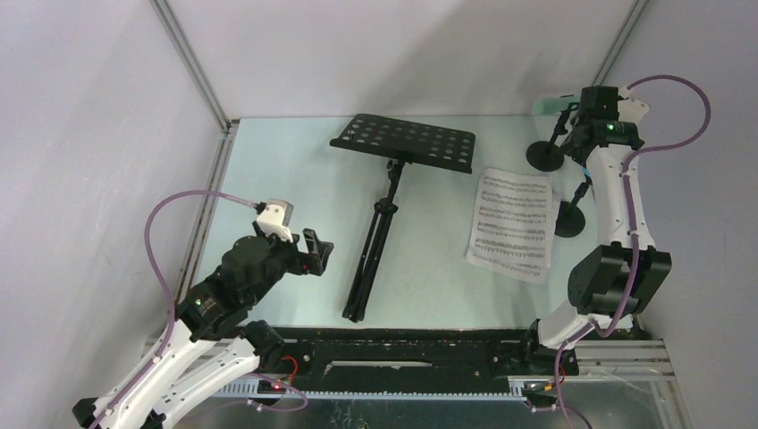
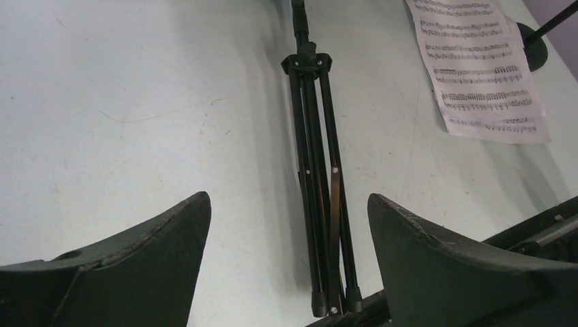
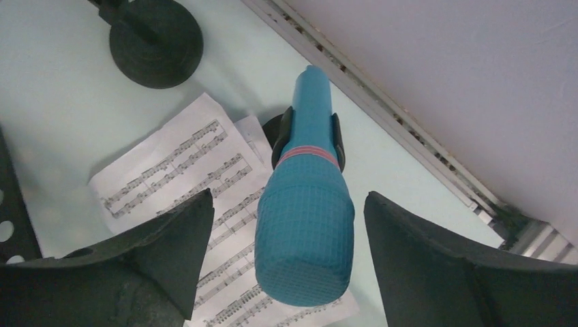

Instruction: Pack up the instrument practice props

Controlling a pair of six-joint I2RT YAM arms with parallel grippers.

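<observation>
The black music rack lies flat on the table, its perforated desk point(image 1: 404, 143) at the back and its folded tripod legs point(image 1: 371, 259) pointing toward me. My left gripper point(image 1: 317, 253) hovers open to the left of the legs. In the left wrist view the legs point(image 2: 324, 204) lie between its fingers, untouched. White sheet-music pages point(image 1: 511, 223) lie to the right. A blue microphone point(image 3: 307, 225) stands clipped in a black holder point(image 1: 569, 217). My right gripper point(image 3: 287, 196) straddles its head, open, with a gap on each side. A mint-green microphone point(image 1: 548, 105) peeks out behind that gripper.
A second round-based holder point(image 1: 545, 156) stands at the back right, also seen in the right wrist view as a holder base point(image 3: 155, 44). The grey enclosure walls and metal frame point(image 1: 189, 63) close in on three sides. A black rail point(image 1: 402, 349) runs along the near edge.
</observation>
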